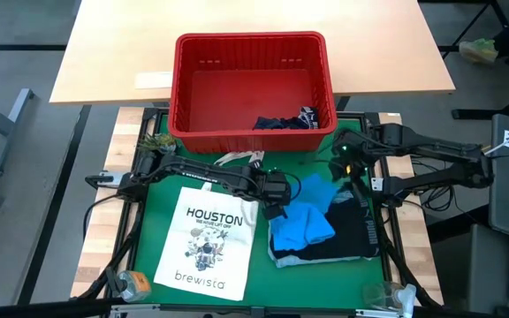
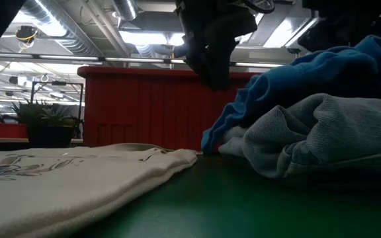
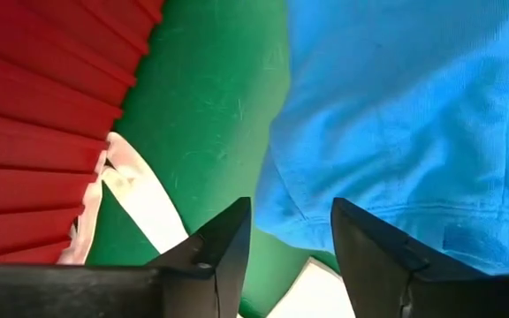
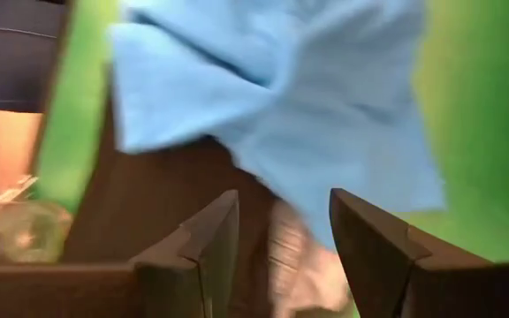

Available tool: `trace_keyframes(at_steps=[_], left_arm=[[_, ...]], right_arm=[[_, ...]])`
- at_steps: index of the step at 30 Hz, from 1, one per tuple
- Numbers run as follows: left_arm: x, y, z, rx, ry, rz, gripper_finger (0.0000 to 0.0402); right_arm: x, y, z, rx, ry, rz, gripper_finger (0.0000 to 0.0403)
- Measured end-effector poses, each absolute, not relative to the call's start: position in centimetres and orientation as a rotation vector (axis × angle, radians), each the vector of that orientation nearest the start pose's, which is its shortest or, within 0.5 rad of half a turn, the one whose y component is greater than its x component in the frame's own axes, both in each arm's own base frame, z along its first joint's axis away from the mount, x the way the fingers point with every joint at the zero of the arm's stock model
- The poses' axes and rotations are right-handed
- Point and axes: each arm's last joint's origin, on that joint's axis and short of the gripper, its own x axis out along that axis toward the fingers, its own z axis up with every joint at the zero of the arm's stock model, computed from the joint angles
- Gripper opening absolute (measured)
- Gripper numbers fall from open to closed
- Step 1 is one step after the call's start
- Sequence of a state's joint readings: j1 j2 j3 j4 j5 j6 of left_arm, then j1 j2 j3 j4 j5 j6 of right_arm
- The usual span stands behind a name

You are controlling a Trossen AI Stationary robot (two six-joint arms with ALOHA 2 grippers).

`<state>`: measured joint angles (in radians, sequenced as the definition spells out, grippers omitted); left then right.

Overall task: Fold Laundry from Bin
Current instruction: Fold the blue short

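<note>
**Both grippers open over the blue garment**

Far left of the high view, nothing in play, just the tote (image 1: 206, 237) flat in the lower left of the mat (image 1: 300, 281). Moving in: the left gripper (image 1: 276, 210) sits at frame centre, right at the left edge of the blue garment (image 1: 306, 221). Its wrist view shows the fingers (image 3: 224, 252) parted with nothing between them, blue cloth just ahead and to their right side of the frame, green mat and the red bin wall (image 3: 34, 132) off to the left.

Centre right now: the blue garment lies bunched on top of a dark garment (image 1: 347, 238), its long axis running lower left to upper right. The right gripper (image 1: 353, 173) hovers at that upper right end, fingers (image 4: 206, 243) also apart and empty, cloth directly beyond them.

So each arm has its own end, left arm nearest the lower-left edge, right arm the upper-right. Up top, the bin (image 1: 253, 44) holds a dark bundle (image 1: 283, 121) in its lower right corner, waiting its turn.
</note>
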<state>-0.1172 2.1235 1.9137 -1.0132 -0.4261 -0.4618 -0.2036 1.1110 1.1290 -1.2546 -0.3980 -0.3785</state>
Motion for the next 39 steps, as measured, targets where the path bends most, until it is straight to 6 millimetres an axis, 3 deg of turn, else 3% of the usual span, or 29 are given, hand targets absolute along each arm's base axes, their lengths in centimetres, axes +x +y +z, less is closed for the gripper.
trace_keyframes(at_steps=[7,13,18,27,33,39], left_arm=[[44.1,-4.4,24.7,-0.076,1.082,0.523,0.0155],[44.1,-4.7,24.8,-0.076,1.077,0.517,0.0155],[44.1,-5.0,24.8,-0.074,1.074,0.511,0.0155],[44.2,-5.1,24.8,-0.076,1.066,0.509,0.0155],[44.2,-5.1,24.8,-0.077,1.062,0.508,0.0155],[44.2,-5.2,24.8,-0.076,1.062,0.506,0.0155]], right_arm=[[18.7,2.3,32.0,-0.017,1.051,0.551,0.0179],[18.7,6.9,32.1,-0.286,0.984,0.576,0.0179],[18.4,9.6,31.2,-0.417,1.022,0.5,0.0179],[18.4,14.2,28.6,-0.551,1.114,0.596,0.0179],[18.9,16.3,26.5,-0.703,1.154,0.535,0.0179],[19.3,16.5,26.2,-0.718,1.144,0.509,0.0179]])
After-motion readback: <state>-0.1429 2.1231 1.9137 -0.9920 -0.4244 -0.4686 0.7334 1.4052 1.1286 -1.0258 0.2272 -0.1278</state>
